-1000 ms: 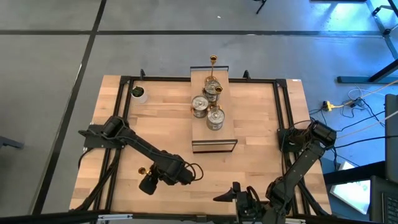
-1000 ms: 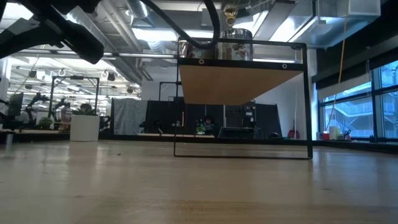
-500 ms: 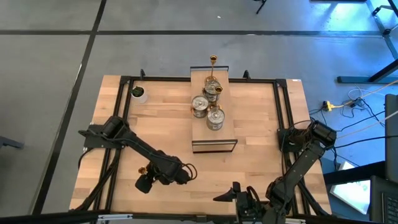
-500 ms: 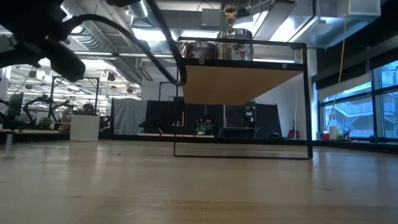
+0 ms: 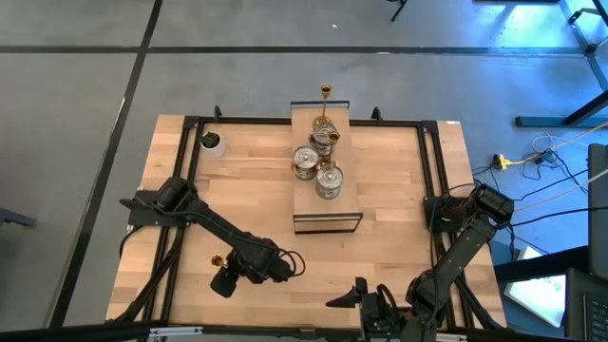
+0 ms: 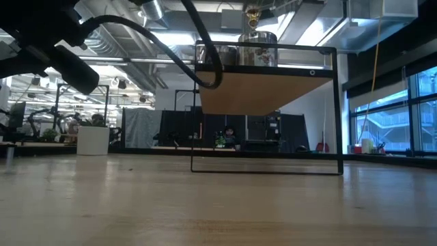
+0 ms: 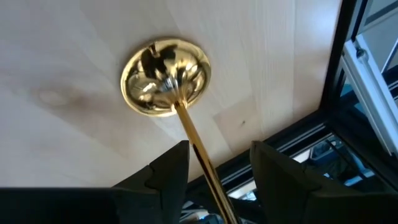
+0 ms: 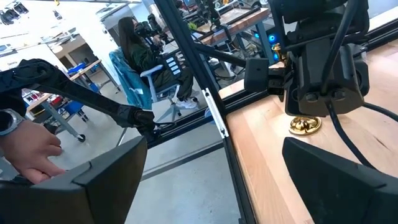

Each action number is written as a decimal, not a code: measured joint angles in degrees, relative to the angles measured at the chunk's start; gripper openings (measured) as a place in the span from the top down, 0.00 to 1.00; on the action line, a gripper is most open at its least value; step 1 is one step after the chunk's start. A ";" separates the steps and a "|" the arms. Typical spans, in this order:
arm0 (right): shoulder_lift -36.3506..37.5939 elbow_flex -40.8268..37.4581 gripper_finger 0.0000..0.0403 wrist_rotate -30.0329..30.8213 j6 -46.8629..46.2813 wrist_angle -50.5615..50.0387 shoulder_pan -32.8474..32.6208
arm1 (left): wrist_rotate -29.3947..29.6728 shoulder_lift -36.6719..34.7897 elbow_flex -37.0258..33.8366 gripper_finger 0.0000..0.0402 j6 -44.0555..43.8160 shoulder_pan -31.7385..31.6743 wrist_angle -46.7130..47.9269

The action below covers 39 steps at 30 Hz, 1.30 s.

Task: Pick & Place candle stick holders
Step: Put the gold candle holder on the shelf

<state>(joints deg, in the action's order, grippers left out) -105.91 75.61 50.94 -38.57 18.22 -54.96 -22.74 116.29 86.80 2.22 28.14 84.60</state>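
Note:
A slim brass-gold candle stick holder [image 5: 218, 258] stands upright on its round base [image 7: 165, 76] near the table's front left. My left gripper [image 7: 219, 149] comes down over it, open, with the thin stem [image 7: 194, 140] rising between its fingers, close to one of them. My right gripper [image 8: 217, 186] hovers wide open at the table's near edge, holding nothing. The other candle stick holders are on a raised wooden shelf [image 5: 344, 199] at the table's middle: squat silver ones [image 5: 305, 161] [image 5: 328, 180] and slim gold ones [image 5: 326, 92]. My left gripper stands astride the gold holder's stem from above, slanting down. The stem runs right along the inner edge of one finger [image 7: 177, 163], and I cannot tell whether they touch. The holder's base rests on the table.
A small plant in a white pot [image 5: 213, 142] stands at the far left corner. The shelf's black frame [image 6: 334, 109] rises from the table's middle. Black rails [image 5: 185, 171] run along the table's sides. Beyond the table are a seated person [image 8: 138, 50] and a hand [image 8: 28, 149].
My left gripper has sunk a little toward the table, down over the gold holder's stem. The holder has stayed in its place on the table.

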 joint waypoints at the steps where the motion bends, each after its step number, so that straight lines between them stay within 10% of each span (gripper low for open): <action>1: 0.00 0.00 0.06 0.00 0.00 0.00 0.00 | -0.15 0.00 0.00 0.59 -0.19 0.00 -0.22; 39: 0.00 0.00 0.06 -0.02 0.46 -0.04 0.07 | -2.52 0.00 -4.15 0.66 -0.04 -0.11 -2.80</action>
<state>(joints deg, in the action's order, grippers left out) -105.91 75.61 50.92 -38.11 18.17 -54.89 -25.26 116.29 82.65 2.17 28.03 81.80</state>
